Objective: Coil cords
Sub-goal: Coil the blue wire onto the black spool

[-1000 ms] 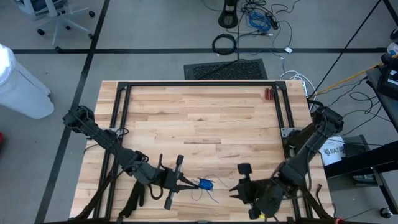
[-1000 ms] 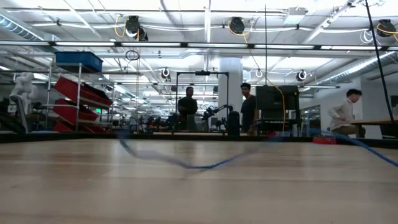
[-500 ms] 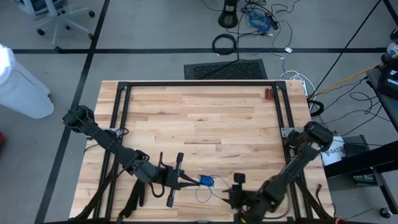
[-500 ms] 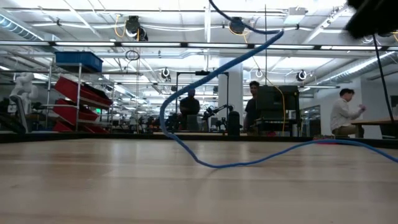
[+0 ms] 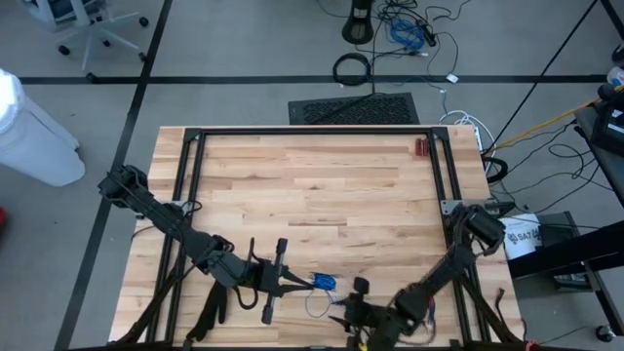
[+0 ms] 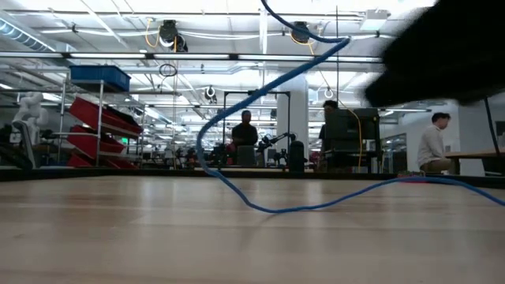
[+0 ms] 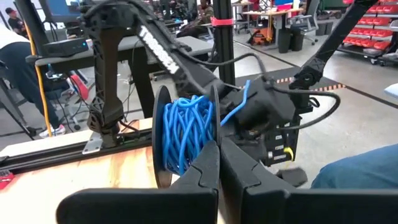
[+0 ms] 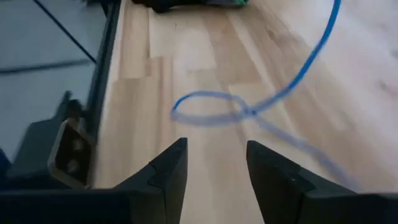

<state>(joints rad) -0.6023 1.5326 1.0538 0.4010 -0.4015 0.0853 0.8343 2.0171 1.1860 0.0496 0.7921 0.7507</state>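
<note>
A thin blue cord is wound on a small dark spool [image 7: 183, 134], which hangs above the table near its front edge [image 5: 323, 284]. My left gripper [image 5: 304, 285] is shut at the spool. A loose length of the cord [image 6: 268, 209] drops from the spool and lies in a loop [image 8: 211, 109] on the wood. My right gripper [image 8: 214, 168] stands open just short of that loop, low over the table, right of the spool [image 5: 339, 314], and touches nothing. My left gripper pinches the lower edge of the spool's dark side disc [image 7: 214, 134] between its two fingers [image 7: 202, 174]. The fingers come in level from the table's left. The spool is lifted clear of the table and stands on edge, with the cord trailing off it.
A black metal frame [image 5: 190, 166] runs along the table's left, far and right sides. Red-handled pliers [image 5: 421, 147] lie at the far right corner. A black cable ring [image 5: 351, 68] lies on the floor beyond the table. People stand far behind [image 6: 246, 138].
My right gripper has come down and toward the table's left and near edge, close to the loose cord by the spool. In the low view the cord now rises from the table in a high arc instead of lying low.
</note>
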